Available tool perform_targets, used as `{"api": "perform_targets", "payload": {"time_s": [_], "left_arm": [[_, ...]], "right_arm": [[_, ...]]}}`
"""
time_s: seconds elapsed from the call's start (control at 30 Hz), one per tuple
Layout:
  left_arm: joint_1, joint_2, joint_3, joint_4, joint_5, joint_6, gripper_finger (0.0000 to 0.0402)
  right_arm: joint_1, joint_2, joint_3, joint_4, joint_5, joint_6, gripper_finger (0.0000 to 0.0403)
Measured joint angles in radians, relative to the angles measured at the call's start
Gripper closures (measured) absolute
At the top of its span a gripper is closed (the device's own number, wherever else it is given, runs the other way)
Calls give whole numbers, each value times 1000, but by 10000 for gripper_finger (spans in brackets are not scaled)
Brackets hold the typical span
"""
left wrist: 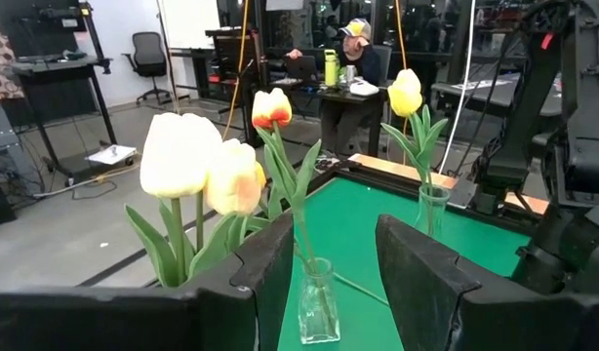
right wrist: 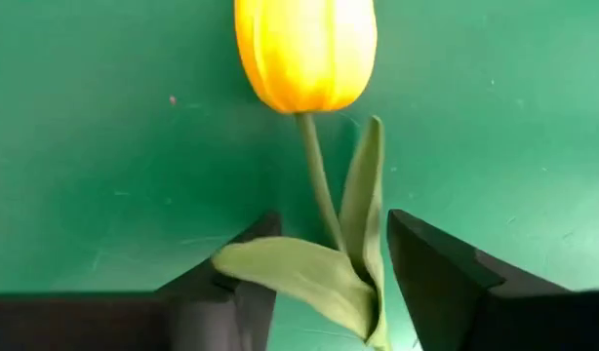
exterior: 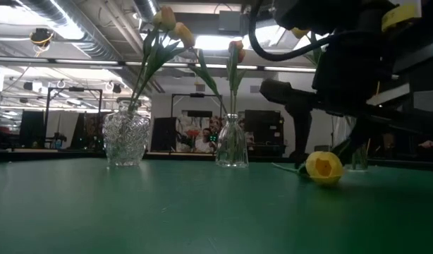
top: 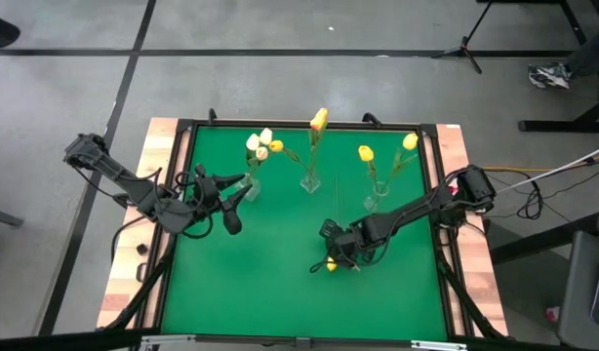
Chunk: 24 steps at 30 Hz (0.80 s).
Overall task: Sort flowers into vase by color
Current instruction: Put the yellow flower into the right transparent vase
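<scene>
The left gripper hung over the green mat on the table's left side, its 2 fingers standing apart with nothing between them. Just beyond its fingertips stood the left vase, a cut-glass one in the low view, holding 3 white tulips. In the left wrist view those pale heads rose close beside the fingers, touching neither.

Farther off from that gripper, toward the middle of the table's far edge, the narrow middle vase held 2 orange-yellow tulips. Beyond it, nearer the right arm, the right vase carried 2 yellow tulips, their heads leaning apart.

The right gripper was low over the mat, nearer the front of the table and well apart from all 3 vases. Its fingers were spread to either side of the stem and leaves of a loose yellow tulip lying flat on the mat. The flower's head pointed away from the wrist, just past the fingertips. Whether the fingers had yet touched the stem could not be told; a gap showed on each side of it. In the low view the yellow head rested on the mat beneath the dark arm.

Behind the table, a person sat at a desk in the room.
</scene>
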State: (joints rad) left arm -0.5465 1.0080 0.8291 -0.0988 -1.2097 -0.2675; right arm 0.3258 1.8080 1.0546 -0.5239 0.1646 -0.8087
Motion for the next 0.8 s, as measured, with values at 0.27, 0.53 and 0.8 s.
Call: {"api": "perform_targets", "payload": {"time_s": [0.27, 0.53, 0.8], "left_arm": [[0, 0, 0, -51, 6, -65, 256], [0, 0, 0, -49, 18, -67, 256], [0, 0, 0, -48, 20, -67, 256]], "right_arm": [[2, 25, 2, -6, 10, 74, 316], [10, 7, -2, 2, 35, 246, 388], [21, -51, -3, 19, 74, 325, 396]]}}
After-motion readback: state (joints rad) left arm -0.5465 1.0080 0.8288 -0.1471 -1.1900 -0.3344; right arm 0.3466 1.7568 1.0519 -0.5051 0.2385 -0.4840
